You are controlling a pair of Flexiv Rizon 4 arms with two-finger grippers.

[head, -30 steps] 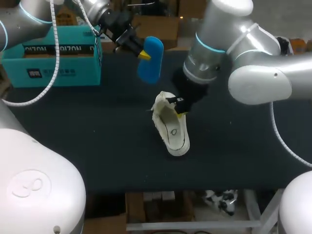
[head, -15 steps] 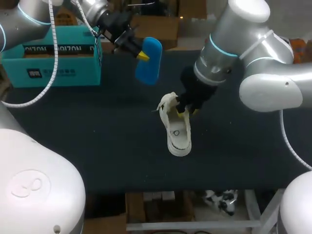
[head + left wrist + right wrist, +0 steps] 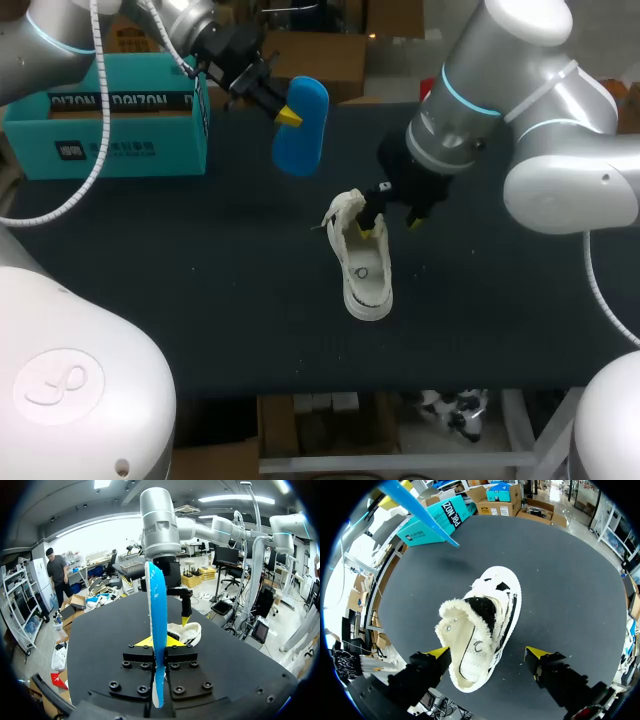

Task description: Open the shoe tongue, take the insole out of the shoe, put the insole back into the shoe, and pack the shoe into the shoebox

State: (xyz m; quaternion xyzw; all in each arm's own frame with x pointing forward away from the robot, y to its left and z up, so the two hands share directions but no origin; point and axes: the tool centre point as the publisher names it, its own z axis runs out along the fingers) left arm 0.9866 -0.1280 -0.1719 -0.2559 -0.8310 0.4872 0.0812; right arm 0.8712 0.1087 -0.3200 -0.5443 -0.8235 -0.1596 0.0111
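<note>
A white shoe point(image 3: 363, 268) with a fleecy lining lies on the dark table, its heel end toward my right gripper point(image 3: 391, 226). That gripper stands open over the heel; in the right wrist view one fingertip point(image 3: 440, 653) is against the shoe point(image 3: 481, 627) collar and the other stands apart beside it. My left gripper point(image 3: 288, 113) is shut on a blue insole point(image 3: 301, 126), held edge-up in the air above the table's far side. In the left wrist view the insole point(image 3: 156, 615) rises between the fingers of my left gripper point(image 3: 159, 641), with the shoe point(image 3: 186, 632) ahead of it.
A teal shoebox point(image 3: 110, 120) stands at the far left of the table, also seen in the right wrist view as the shoebox point(image 3: 434, 521) beyond the shoe. Bare dark tabletop point(image 3: 200, 290) lies left and in front of the shoe.
My right gripper has opened and let go of the shoe's heel; the shoe has shifted slightly right. The left gripper with the insole has drifted a little toward the left.
</note>
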